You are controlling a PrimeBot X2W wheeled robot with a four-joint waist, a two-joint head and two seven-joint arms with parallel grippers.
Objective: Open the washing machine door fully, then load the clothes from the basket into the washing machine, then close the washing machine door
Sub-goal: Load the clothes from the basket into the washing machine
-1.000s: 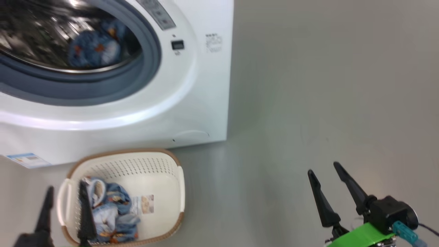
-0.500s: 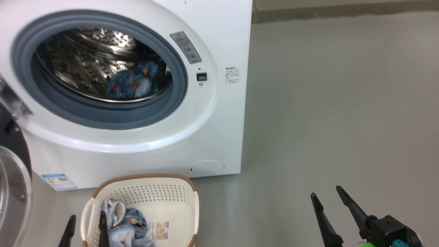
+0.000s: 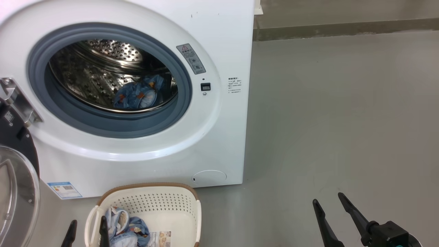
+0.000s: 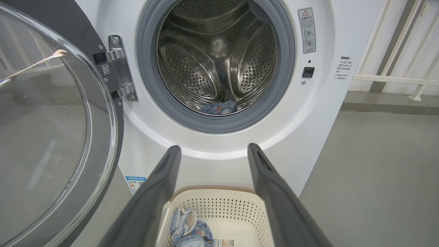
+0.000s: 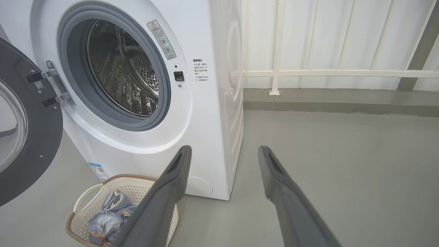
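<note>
At lower left: basket (image 3: pixel 147 200) with clothes (image 3: pixel 123 230), beside the swung-open washing machine door (image 3: pixel 13 192).
You see left gripper (image 3: pixel 88 226) and right gripper (image 3: pixel 327 199) spread wide, empty; since the earlier frame the camera has tilted up.

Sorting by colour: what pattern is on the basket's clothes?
The clothes are light blue with small orange figures; right wrist view shows best.

Open washing machine door (image 3: pixel 17 192) far left; clothes (image 3: pixel 137 95) in drum (image 3: pixel 103 68), more in basket (image 3: pixel 151 202); left gripper (image 3: pixel 87 223) at basket's left rim, right gripper (image 3: pixel 327 199) over floor (image 3: pixel 343 120), both spread.
</note>
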